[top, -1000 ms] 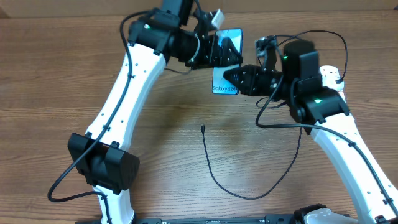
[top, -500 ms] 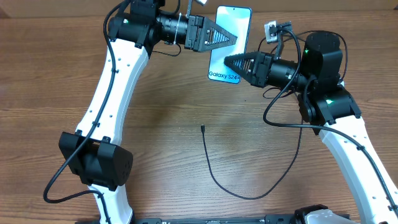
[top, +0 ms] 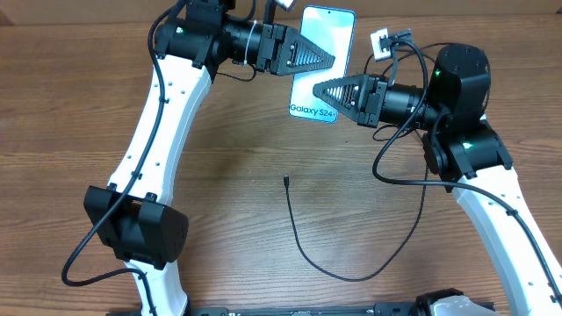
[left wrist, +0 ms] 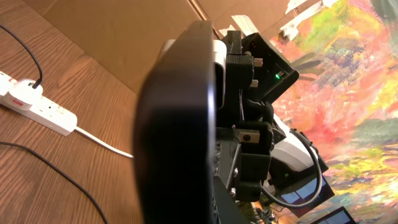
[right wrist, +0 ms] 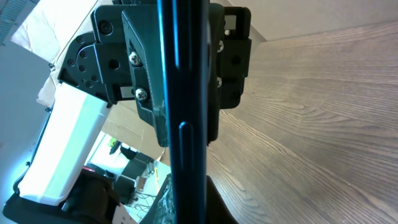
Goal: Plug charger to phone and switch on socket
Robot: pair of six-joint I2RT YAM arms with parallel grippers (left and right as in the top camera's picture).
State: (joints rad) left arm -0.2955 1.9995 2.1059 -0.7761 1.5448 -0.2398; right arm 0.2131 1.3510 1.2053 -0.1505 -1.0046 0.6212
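The phone (top: 327,39), its light blue screen marked "Galaxy S24", hangs above the table's far middle. My left gripper (top: 327,60) reaches in from the left and is shut on it. My right gripper (top: 320,89) comes from the right and is shut on its lower part. The phone's dark back (left wrist: 180,124) fills the middle of the left wrist view, and the phone shows edge-on (right wrist: 186,112) in the right wrist view. The charger's connector tip (top: 286,181) lies loose on the wood, its black cable (top: 303,250) looping right. The socket (left wrist: 37,106) shows only in the left wrist view.
The socket's thick white lead (left wrist: 102,141) trails across the wood, and a thin black cable (left wrist: 59,177) runs beside it. The right arm's body (top: 461,96) hides the far right of the table from overhead. Brown cardboard (left wrist: 137,37) stands behind the table.
The left jaws have closed on the phone from wide open. Both arms rose over the second, and the phone went up with them.
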